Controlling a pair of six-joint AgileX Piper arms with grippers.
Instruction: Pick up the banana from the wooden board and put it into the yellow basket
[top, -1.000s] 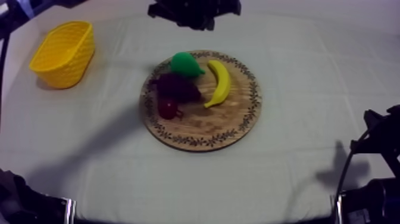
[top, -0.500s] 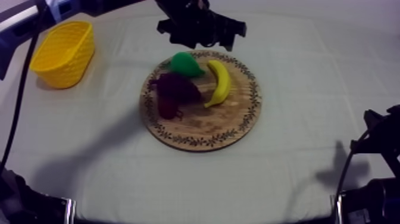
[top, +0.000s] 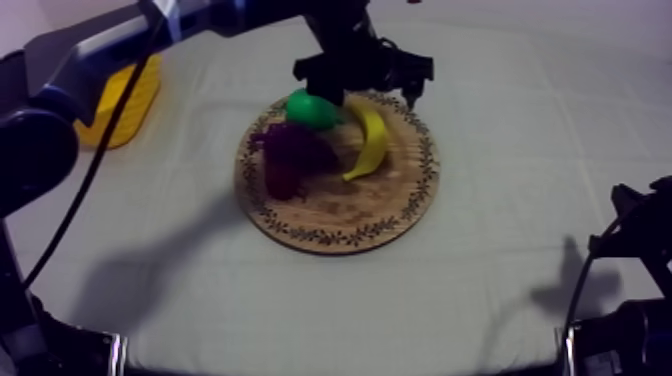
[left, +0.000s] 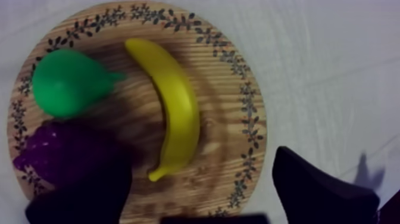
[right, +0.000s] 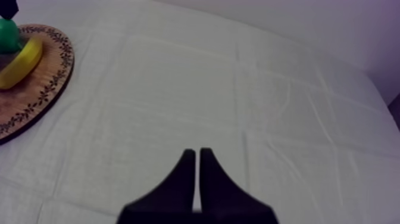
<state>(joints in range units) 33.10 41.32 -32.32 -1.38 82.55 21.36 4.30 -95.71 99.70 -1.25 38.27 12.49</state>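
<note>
The yellow banana (top: 370, 140) lies on the right half of the round wooden board (top: 400, 215), beside a green pear (top: 310, 110) and purple grapes (top: 295, 150). My left gripper (top: 362, 80) hovers over the board's far edge, open wide. In the left wrist view the banana (left: 175, 113) lies between and ahead of the spread fingers (left: 315, 190), untouched. The yellow basket (top: 135, 100) stands at the far left, partly behind my left arm. My right gripper (right: 194, 156) is shut on nothing, low at the right side.
A small red fruit (top: 280, 183) sits on the board by the grapes. In the right wrist view the board (right: 53, 71) is off to the side, with bare cloth between it and the gripper. My right arm (top: 635, 240) rests at the lower right edge.
My left arm has come forward and down over the board's far edge, and its gripper has gone from nearly shut to wide open. The fruit and right arm have not moved.
</note>
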